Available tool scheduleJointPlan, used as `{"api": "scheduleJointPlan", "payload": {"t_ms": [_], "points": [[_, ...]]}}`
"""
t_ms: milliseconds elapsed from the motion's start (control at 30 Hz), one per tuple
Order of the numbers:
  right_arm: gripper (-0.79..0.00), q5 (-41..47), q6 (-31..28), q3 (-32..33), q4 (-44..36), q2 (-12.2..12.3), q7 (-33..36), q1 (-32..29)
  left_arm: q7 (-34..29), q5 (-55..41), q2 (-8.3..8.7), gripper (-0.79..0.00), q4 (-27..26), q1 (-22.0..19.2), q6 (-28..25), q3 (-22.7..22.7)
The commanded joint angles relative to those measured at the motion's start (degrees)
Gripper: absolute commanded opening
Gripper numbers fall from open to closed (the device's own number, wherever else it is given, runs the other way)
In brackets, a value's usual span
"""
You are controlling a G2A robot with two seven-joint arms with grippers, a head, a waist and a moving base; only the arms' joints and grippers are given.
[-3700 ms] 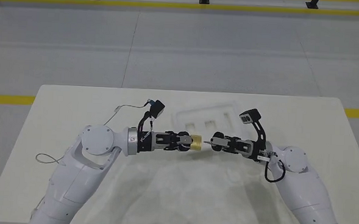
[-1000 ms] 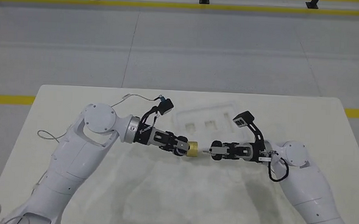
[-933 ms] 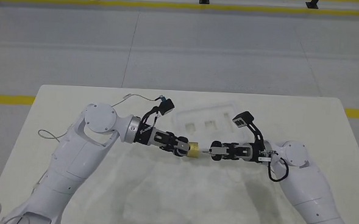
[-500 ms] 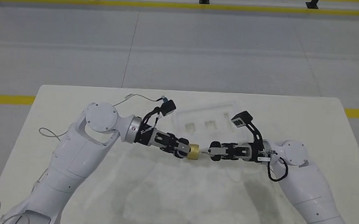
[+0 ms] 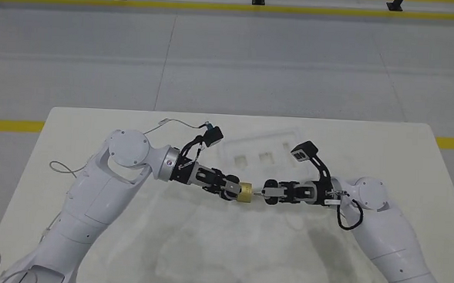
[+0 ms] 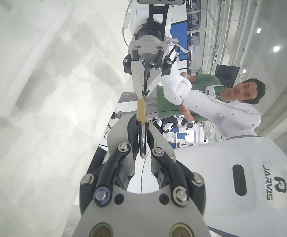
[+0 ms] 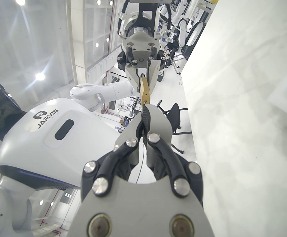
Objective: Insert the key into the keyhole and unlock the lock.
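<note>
Above the middle of the table, my left gripper [image 5: 232,189] is shut on a brass padlock [image 5: 244,191], held by its shackle end. In the left wrist view the steel shackle [image 6: 142,143] lies between the fingers and the brass body [image 6: 141,111] sticks out ahead. My right gripper [image 5: 270,194] faces it end to end, shut on the key [image 6: 144,94]. The key's tip meets the padlock's far end; how deep it sits I cannot tell. In the right wrist view the padlock [image 7: 144,91] stands just past my shut right gripper [image 7: 144,110].
A white moulded tray [image 5: 261,147] with small recesses lies on the white table [image 5: 412,151] just behind the two grippers. A thin cable [image 5: 166,123] runs from the left wrist over the table's back left.
Since the oldest frame both grippers have come toward the table's front and the left elbow has swung out. Over the last second the right gripper crept toward the padlock, closing the small gap.
</note>
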Motion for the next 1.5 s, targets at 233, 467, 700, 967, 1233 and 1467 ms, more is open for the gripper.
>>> {"api": "scheduleJointPlan", "payload": {"t_ms": [233,467,700,967,1233,1467], "points": [[-0.785,0.5,-0.4,-0.2,-0.2,0.3,-0.4,0.1,0.0,0.0,0.00,-0.785,0.0,0.0,0.0,0.0],[-0.785,0.4,-0.6,-0.9,0.2,0.3,-0.6,0.4,0.0,0.0,0.00,-0.785,0.0,0.0,0.0,0.0],[-0.785,0.5,-0.9,-1.6,0.5,0.3,-0.9,0.9,0.0,0.0,0.00,-0.785,0.0,0.0,0.0,0.0],[-0.785,0.5,-1.1,-2.6,0.8,0.3,-1.1,1.7,0.0,0.0,0.00,-0.785,0.0,0.0,0.0,0.0],[-0.785,0.3,-1.5,-3.1,1.4,0.3,-1.5,2.0,0.0,0.0,0.00,-0.785,0.0,0.0,0.0,0.0],[-0.785,0.5,-2.2,-2.7,1.0,0.5,-2.2,1.4,0.0,0.0,0.00,-0.785,0.0,0.0,0.0,0.0]]}}
